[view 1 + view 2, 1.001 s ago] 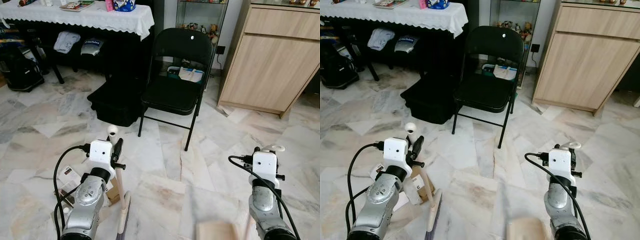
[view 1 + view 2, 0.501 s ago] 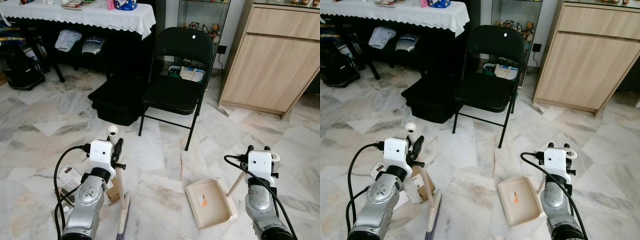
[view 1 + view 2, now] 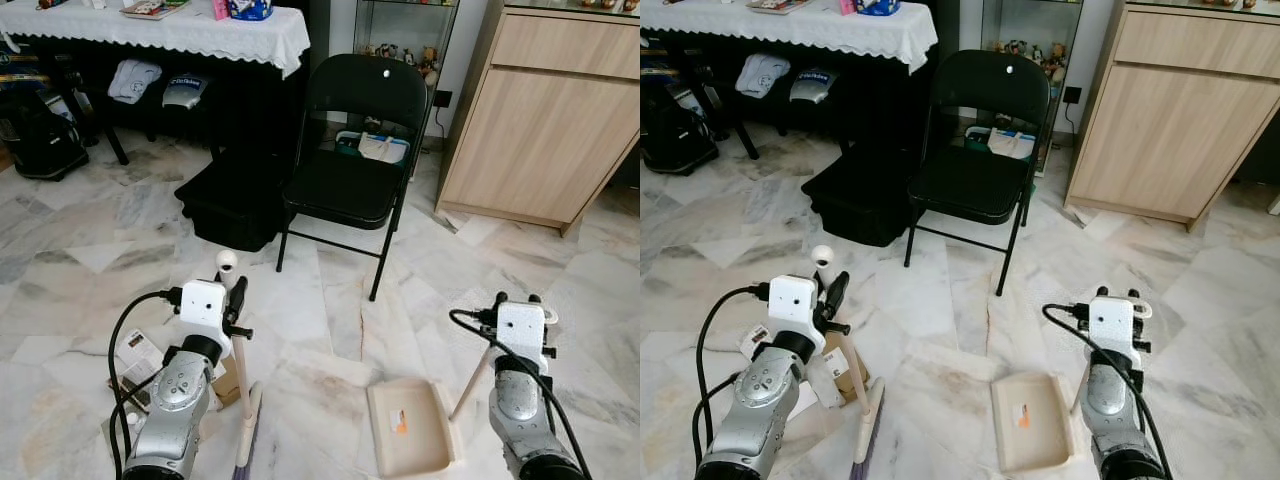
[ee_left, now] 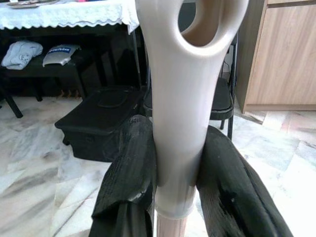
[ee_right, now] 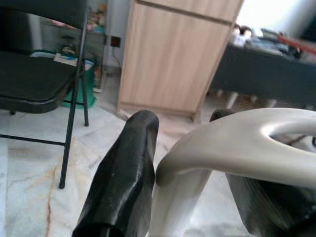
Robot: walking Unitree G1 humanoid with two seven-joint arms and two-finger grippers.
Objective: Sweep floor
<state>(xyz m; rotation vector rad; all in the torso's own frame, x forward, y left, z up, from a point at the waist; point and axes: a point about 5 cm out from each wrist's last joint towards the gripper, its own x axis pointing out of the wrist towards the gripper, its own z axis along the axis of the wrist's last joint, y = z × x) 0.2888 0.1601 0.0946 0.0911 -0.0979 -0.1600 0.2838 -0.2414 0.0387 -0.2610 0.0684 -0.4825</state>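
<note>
the left claw [image 4: 175, 163] is clamping both black fingers [image 4: 131, 173] against the cream handle of a broom [image 3: 243, 400], just under its hanging loop. the stick is running down beside the left arm to bristles resting on the marble floor [image 3: 330, 300], near some paper litter [image 3: 135, 350] and a small cardboard box [image 3: 840, 370] by that arm.

the right claw [image 5: 190, 163] is closing on the looped grip of a dustpan [image 3: 410, 425], one finger [image 5: 123, 173] on each side of the cream handle. the pan's stick is slanting down from the right arm, and its beige tray is lying flat on the floor between the two arms, mouth facing left toward the broom, an orange sticker inside.

beyond them, a black folding chair [image 3: 355, 150] is standing on the floor, with a black case [image 3: 235, 205] just to its left and a teal basket [image 3: 375, 148] behind it. a worktop [image 3: 170, 25] under a white lace cloth is lining the far wall on the left, folded clothes [image 3: 133, 80] showing beneath it. a wooden cabinet [image 3: 545, 110] is standing on the right.
</note>
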